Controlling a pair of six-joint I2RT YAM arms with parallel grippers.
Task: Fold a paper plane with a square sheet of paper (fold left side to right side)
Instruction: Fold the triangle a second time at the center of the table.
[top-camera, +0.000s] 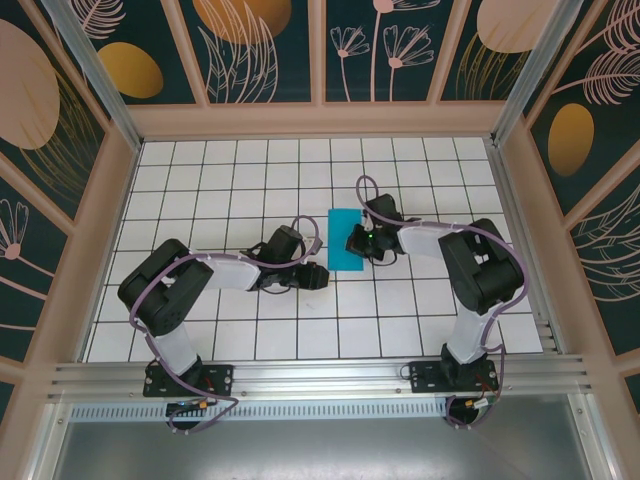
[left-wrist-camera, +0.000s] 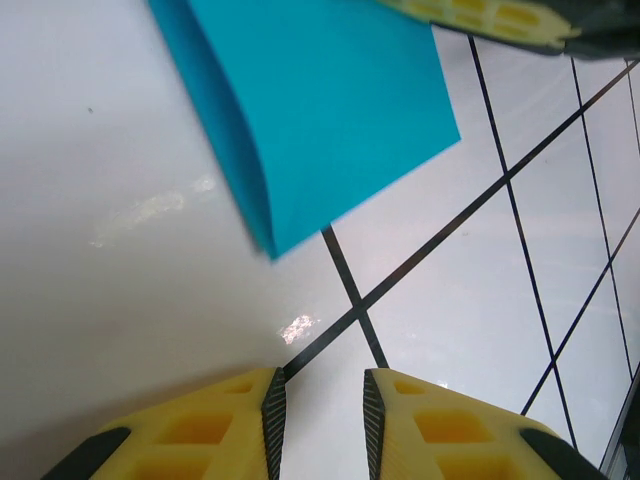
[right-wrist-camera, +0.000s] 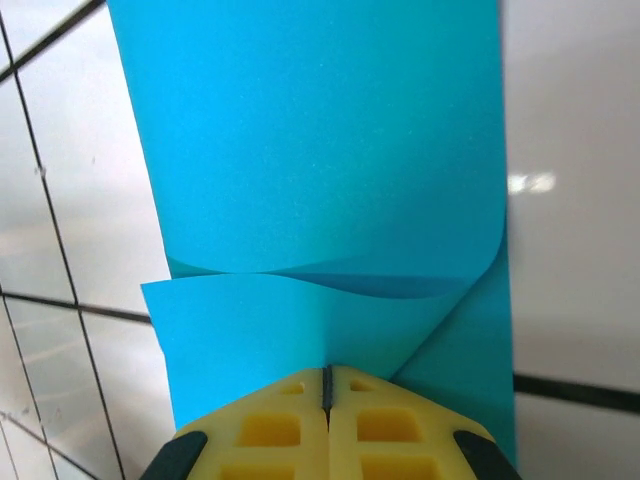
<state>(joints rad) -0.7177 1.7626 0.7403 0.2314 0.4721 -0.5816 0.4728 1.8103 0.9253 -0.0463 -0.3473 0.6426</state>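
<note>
White tiled table with black grid lines sits inside walls painted with leaves and flowers. Near its middle lies the square sheet of paper, teal, folded over on itself with the top layer bowed up off the lower one. The right gripper is clamped tight on the edge of that raised flap. The left gripper hovers just beside the paper's corner, its fingers slightly parted and grasping nothing

Teal sheet of paper lies on white gridded table.
</note>
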